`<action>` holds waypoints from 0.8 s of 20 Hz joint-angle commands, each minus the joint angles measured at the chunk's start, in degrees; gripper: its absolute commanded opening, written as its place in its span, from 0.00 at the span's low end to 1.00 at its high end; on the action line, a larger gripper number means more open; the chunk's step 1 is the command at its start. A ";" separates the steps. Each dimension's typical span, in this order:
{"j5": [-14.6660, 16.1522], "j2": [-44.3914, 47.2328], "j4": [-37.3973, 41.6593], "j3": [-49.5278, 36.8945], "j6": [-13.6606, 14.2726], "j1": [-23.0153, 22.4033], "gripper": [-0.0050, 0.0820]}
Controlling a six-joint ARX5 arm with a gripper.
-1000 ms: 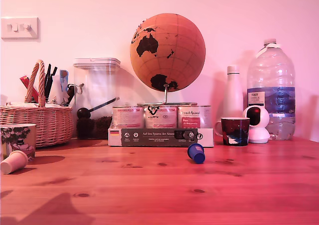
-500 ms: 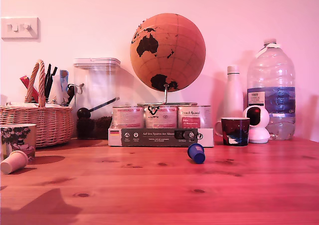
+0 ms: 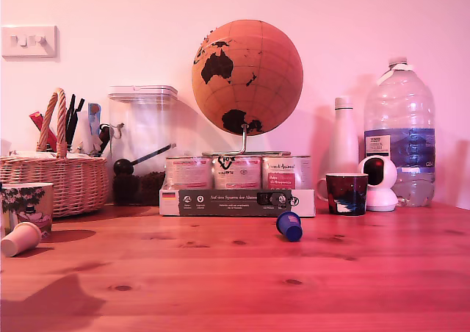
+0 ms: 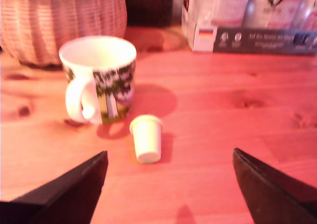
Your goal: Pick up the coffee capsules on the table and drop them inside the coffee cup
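Your exterior view does not catch the gripper [image 4: 168, 184]; the wrist view shows only two dark fingertips [image 4: 74, 189], cropped by the frame edge. The coffee cup [image 3: 26, 207] ahead of the gripper is cut by the exterior view's left edge. Beyond it, the basket [image 4: 59, 21] and tins [image 4: 247, 6] are blurred and cropped.
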 commanded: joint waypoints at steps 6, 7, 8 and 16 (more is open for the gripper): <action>0.28 13.40 7.56 3.19 0.26 0.26 0.90; 0.31 15.23 8.55 3.76 0.26 0.26 0.90; 0.31 16.94 9.81 4.24 0.26 0.26 0.90; 1.29 28.83 13.16 10.27 0.26 0.20 0.90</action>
